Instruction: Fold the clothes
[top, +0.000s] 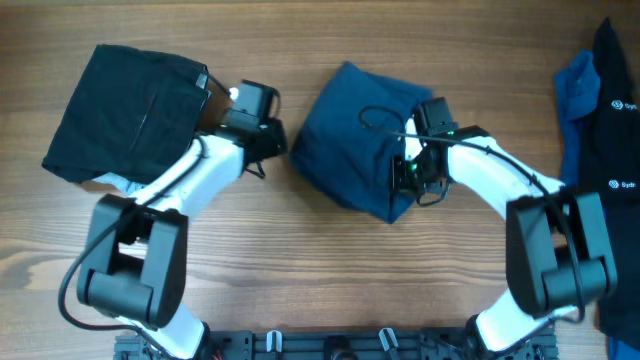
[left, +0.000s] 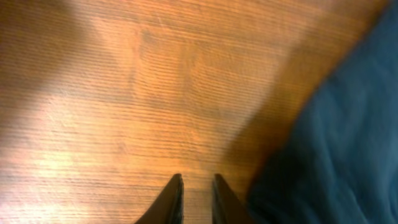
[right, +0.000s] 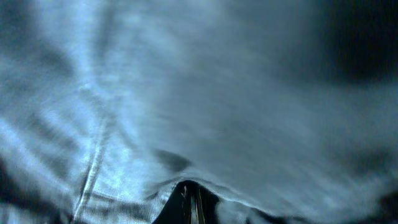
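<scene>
Wood-grain tabletop (top: 320, 270) lies under both arms. Left gripper (left: 197, 182) hangs over bare wood, jaws a narrow slit apart, holding nothing. Folded dark blue denim shorts (top: 350, 130) lie just to its right, tilted, long axis running roughly away from the robot. Right gripper (right: 189, 191) is closed tight at the shorts' edge; whether it pinches cloth is unclear.

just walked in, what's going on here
Two robot arms are folding clothes on a wooden table. The right gripper is shut on the edge of a dark blue garment mid-table. The left gripper, slightly open and empty, hovers over bare wood beside it. A folded black garment lies at left; more clothes wait at right.
</scene>
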